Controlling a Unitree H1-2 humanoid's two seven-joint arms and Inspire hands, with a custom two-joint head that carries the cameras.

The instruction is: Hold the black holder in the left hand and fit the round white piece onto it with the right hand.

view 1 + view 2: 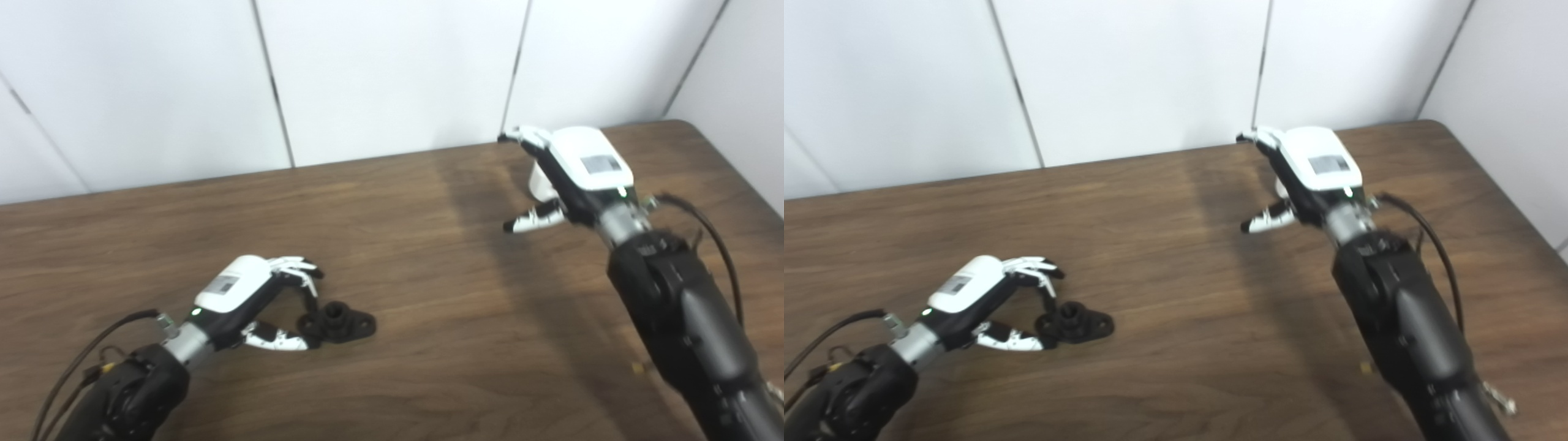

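Two hands on my feed. Near, left hand (260, 300) low over brown wood-grain table (429, 275), fingertips and thumb touching small black plastic holder with raised centre hub (338, 321); holder lies flat on table, I can't confirm firm grip. Farther, right hand (560, 177) raised near back edge, open above round white piece (540, 182), mostly hidden behind palm.

The right robot hand (572, 177) hides most of the round white piece (540, 182).
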